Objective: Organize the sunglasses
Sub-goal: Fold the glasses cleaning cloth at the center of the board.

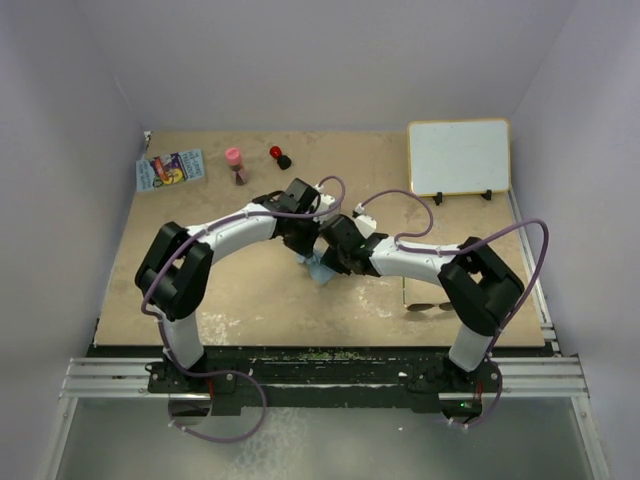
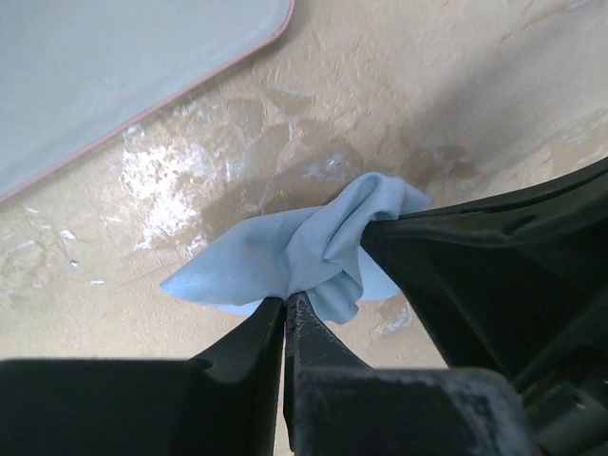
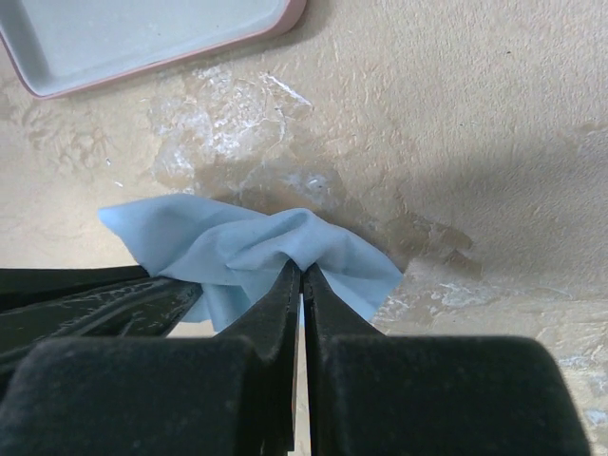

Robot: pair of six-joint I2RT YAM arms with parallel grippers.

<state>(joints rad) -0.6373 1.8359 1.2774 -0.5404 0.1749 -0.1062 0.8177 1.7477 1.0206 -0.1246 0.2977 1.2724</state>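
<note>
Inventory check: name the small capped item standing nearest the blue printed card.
The pink-capped bottle, just beside the blue printed card; the red-and-black item stands farther away.

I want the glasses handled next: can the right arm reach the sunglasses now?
Probably not yet. The right gripper is shut on the blue cloth, shared with the left gripper. The sunglasses lie uncovered beside that arm's elbow, so after release, likely yes.
</note>
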